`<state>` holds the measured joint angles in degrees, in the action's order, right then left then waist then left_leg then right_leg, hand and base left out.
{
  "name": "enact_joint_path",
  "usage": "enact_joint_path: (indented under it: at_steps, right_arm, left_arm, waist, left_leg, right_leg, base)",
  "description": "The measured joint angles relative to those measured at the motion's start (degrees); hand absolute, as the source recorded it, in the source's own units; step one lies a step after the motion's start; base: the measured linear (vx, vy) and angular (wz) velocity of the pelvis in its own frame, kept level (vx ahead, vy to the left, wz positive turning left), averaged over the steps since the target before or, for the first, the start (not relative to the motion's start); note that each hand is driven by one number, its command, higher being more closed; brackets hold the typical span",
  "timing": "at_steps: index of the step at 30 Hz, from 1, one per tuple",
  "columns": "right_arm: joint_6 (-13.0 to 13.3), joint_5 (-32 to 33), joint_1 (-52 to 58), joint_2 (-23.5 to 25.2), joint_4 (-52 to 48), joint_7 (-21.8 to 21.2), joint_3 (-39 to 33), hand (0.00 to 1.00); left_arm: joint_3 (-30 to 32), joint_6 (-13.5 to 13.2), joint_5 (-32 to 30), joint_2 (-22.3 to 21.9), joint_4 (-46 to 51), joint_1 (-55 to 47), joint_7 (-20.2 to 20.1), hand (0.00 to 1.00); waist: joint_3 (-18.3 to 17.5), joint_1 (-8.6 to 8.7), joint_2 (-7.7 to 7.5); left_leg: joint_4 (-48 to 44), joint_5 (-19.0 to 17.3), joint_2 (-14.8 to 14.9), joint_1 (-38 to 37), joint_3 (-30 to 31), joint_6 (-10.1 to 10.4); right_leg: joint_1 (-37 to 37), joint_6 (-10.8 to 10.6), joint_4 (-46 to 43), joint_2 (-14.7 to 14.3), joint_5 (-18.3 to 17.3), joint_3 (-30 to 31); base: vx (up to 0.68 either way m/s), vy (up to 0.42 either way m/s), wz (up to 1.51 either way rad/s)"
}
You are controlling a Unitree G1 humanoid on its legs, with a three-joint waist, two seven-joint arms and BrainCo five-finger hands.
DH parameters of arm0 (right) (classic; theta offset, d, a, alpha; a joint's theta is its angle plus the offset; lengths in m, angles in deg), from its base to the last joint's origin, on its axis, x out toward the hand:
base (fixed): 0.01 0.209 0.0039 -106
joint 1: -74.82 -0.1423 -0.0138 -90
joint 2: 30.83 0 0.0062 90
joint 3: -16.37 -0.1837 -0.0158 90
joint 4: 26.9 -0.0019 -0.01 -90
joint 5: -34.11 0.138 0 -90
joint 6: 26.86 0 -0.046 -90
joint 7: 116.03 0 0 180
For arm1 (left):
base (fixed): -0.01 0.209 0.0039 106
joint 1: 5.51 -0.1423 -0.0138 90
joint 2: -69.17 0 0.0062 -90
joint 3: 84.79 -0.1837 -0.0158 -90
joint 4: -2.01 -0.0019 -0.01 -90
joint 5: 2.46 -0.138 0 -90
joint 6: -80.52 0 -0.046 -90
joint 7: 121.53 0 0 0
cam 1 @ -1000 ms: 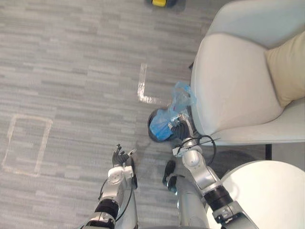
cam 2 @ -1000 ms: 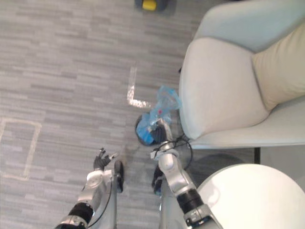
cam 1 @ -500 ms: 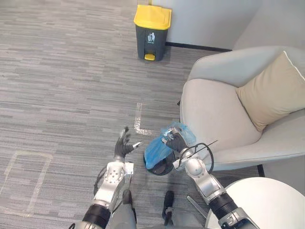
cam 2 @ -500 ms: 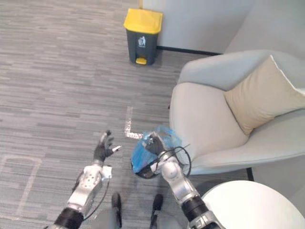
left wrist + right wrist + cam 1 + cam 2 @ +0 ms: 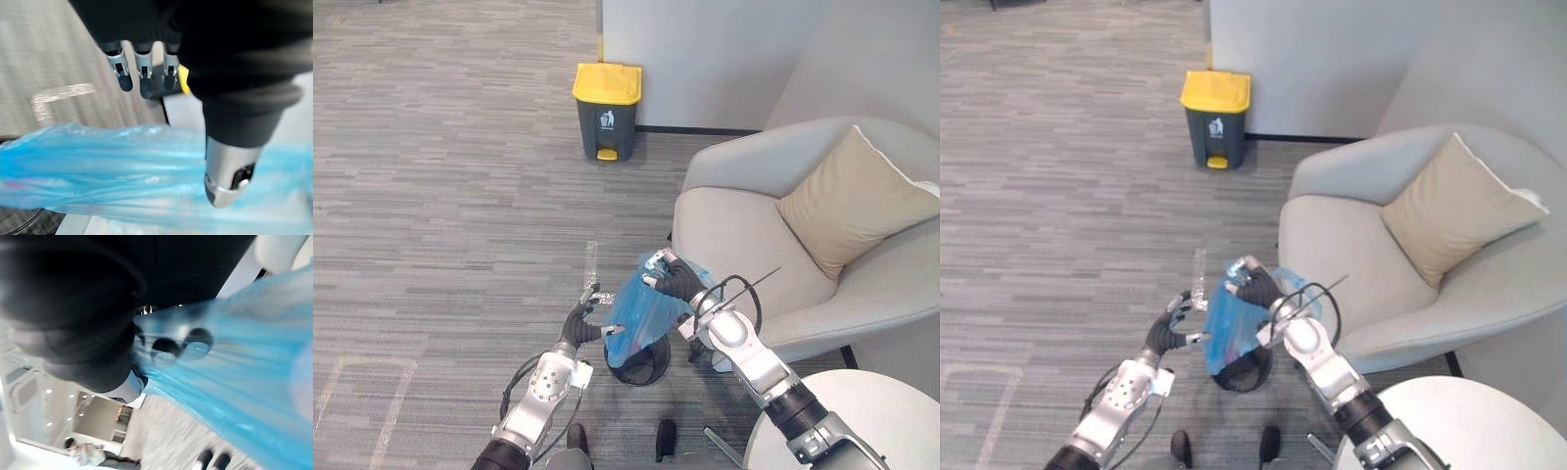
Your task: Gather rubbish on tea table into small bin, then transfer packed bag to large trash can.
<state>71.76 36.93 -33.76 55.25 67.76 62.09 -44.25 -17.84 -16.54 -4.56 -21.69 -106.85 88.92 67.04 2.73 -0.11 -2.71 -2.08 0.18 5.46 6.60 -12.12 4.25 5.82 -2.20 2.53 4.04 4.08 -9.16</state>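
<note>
Gripping the blue bag (image 5: 641,308) by its top, right hand (image 5: 677,282) holds it near-upright over small bin (image 5: 641,370) (left hand (image 5: 579,325) spread).

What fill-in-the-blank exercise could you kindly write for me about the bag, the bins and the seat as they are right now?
1. The bag that the right robot hand grips by its top is ___ in colour.
2. The large trash can by the wall has a ___ lid.
3. The small bin under the bag is ___ in colour.
4. The beige cushion rests on the ___.

Missing words: blue; yellow; black; armchair.
</note>
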Motion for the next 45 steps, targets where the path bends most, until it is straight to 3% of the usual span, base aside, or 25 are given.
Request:
enact_joint_path:
  at_steps: [3,11,19,27,39,45]
  right_arm:
    - [0.09,2.72,-1.75,-0.38,-3.30,-0.49,1.17,1.00]
    - [0.40,8.25,-3.45,-0.41,-4.18,-2.36,2.95,1.00]
    - [0.25,9.61,-3.92,1.55,-4.32,-2.65,2.95,1.00]
    - [-0.16,13.52,-3.91,2.35,-6.61,-3.74,3.11,1.00]
    - [-1.20,17.50,-5.78,4.71,-6.59,-3.64,6.11,1.00]
    - [-1.47,21.62,-8.05,7.05,-6.60,-2.99,6.95,1.00]
  left_arm:
    - [-0.94,0.59,-3.16,0.17,-3.31,4.72,0.22,0.00]
    - [-0.58,0.24,-3.46,3.23,-2.20,12.03,0.29,0.00]
    - [-0.64,0.39,-10.29,0.48,5.67,4.97,1.43,0.00]
    - [-1.69,0.40,-10.92,-0.66,5.71,3.62,1.12,0.00]
    - [-4.99,0.57,-10.83,-3.81,-3.61,3.73,0.25,0.00]
    - [-5.09,0.87,-10.87,-4.86,-5.64,5.29,2.61,0.00]
  waist:
    - [-0.03,0.63,-0.01]
    - [-1.34,1.17,1.02]
    - [-1.35,1.14,1.05]
    - [-1.72,1.06,1.54]
    - [-2.27,1.11,1.92]
    - [-2.47,1.05,1.64]
  left_leg:
    - [2.03,1.09,-0.03,-1.11,-0.37,0.03]
    - [7.36,3.74,-0.25,-4.08,-1.56,0.03]
    - [7.93,4.04,-0.36,-4.57,-1.81,0.14]
    - [7.93,4.05,-0.25,-4.76,-1.81,0.14]
    - [7.95,4.22,0.13,-5.74,-2.88,0.48]
    - [7.96,4.42,0.33,-5.74,-3.02,0.77]
  right_leg:
    - [0.03,0.08,0.30,-0.02,0.56,0.64]
    - [0.08,-0.09,0.83,-0.36,1.33,2.27]
    - [0.06,-0.06,0.85,-0.71,1.39,2.71]
    - [-0.02,-0.04,0.83,-0.79,1.47,3.02]
    - [-0.27,0.49,0.85,-1.40,1.90,4.24]
    - [-0.04,0.63,0.85,-1.68,2.15,4.66]
  base:
    - [-0.04,-0.006,-0.10]
    - [-0.02,-0.002,-0.10]
    - [0.00,-0.001,-0.02]
    - [0.00,0.000,0.00]
    - [-0.01,-0.003,-0.06]
    - [-0.01,-0.003,-0.03]
